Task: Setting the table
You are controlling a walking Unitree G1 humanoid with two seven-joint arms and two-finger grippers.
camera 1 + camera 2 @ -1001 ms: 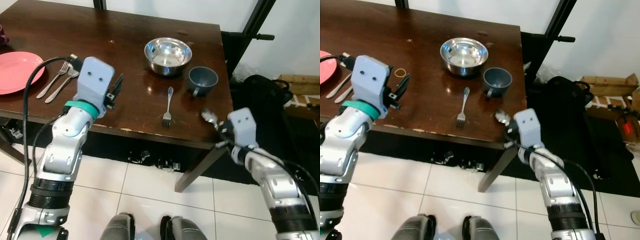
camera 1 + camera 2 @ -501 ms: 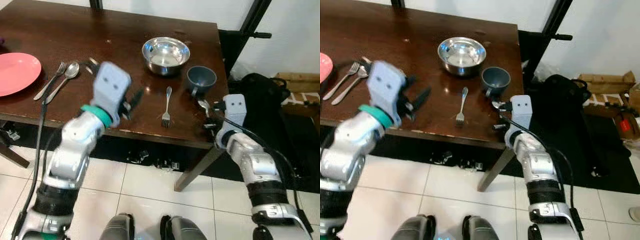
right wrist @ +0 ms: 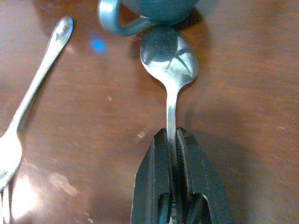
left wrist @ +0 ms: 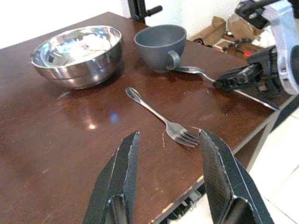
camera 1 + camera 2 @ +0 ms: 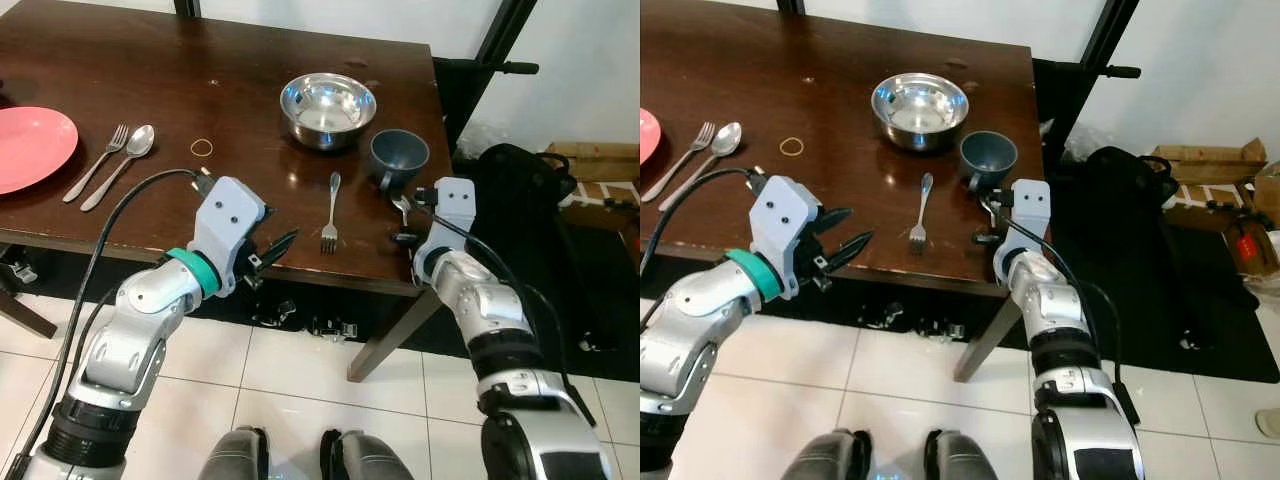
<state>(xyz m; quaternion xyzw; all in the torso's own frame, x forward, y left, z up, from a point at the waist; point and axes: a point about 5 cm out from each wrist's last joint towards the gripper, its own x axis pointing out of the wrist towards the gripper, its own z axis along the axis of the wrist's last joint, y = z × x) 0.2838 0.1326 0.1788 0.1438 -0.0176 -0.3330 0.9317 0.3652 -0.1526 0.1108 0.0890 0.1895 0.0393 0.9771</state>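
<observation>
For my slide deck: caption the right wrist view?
Right gripper holding a spoon by its handle beside the cup on the table.

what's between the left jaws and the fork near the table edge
Nothing visible. The left gripper is open at the table's front edge, and the fork lies on bare wood just ahead of it. The right gripper holds a spoon off to the side, by the cup.

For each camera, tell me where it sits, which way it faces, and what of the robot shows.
Left and right eye views: on the head, looking down at the table; both arms and feet show.
Left wrist view: along the open left gripper toward the fork, bowl and cup.
Right wrist view: along the right gripper, shut on the spoon.
Shared: fork, cup, spoon.
</observation>
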